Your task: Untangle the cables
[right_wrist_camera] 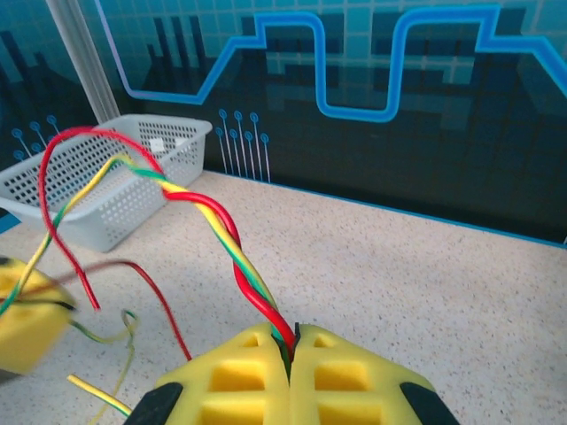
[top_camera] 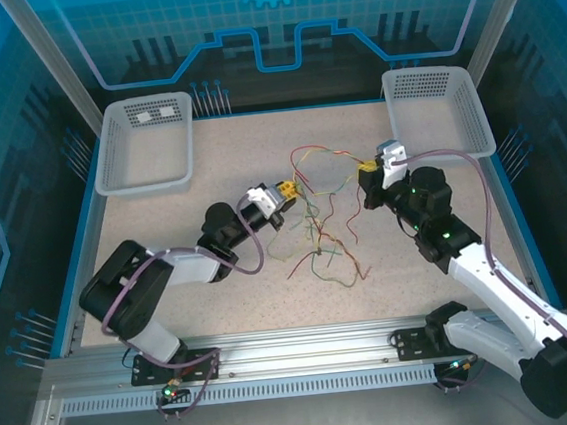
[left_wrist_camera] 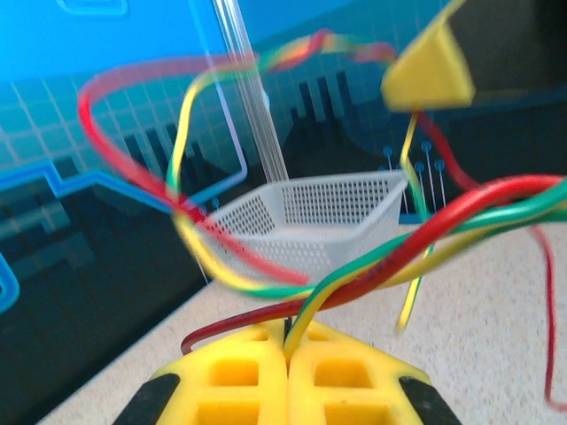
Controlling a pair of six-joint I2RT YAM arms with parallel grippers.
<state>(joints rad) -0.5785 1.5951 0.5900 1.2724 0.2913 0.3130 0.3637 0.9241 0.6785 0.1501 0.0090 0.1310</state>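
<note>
1. From above, the cables (top_camera: 318, 231) are seen tangled on the table (top_camera: 200, 292), strung between the left gripper (top_camera: 284, 192) and right gripper (top_camera: 368, 171).
2. At the left wrist, a red-green-yellow twist is clamped between closed pads (left_wrist_camera: 235, 376).
3. At the right wrist, a like twist is pinched. Slow, even separation is advised, lest knots be tightened.
</note>
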